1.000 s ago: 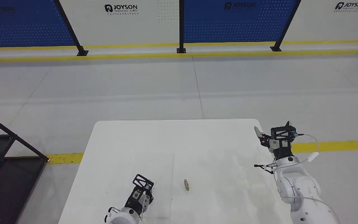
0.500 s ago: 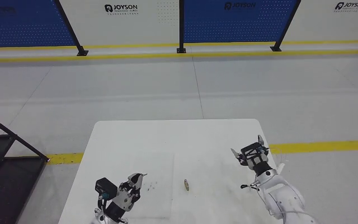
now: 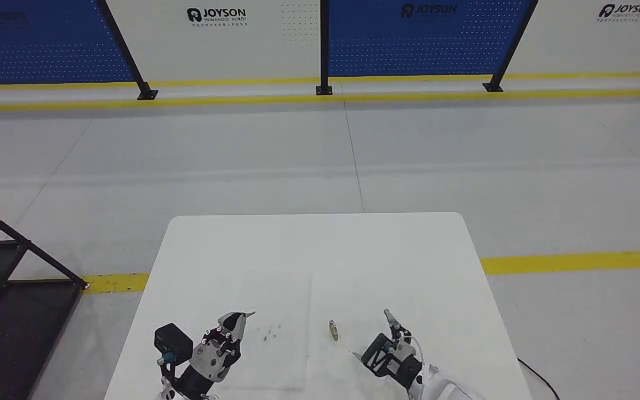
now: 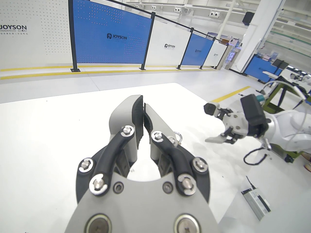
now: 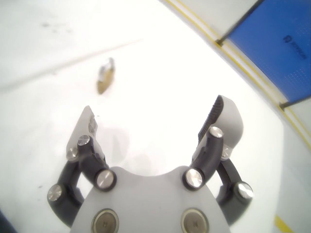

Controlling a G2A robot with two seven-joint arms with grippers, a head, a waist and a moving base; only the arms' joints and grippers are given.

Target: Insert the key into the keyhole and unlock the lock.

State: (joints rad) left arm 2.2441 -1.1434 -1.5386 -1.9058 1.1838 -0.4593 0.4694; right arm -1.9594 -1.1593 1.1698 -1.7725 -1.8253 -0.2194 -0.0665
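Top view puts the lock [image 3: 333, 330] on the bench [image 3: 300, 250] between the closed left fingers [image 4: 136, 109] and the open right fingers [image 5: 228, 115], which would best straddle its body squarely before they close.

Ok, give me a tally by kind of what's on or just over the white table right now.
Brass padlock: 1
Key: 1 (in left hand)
Robot hands: 2 (left hand shut, right hand open)
Total: 4
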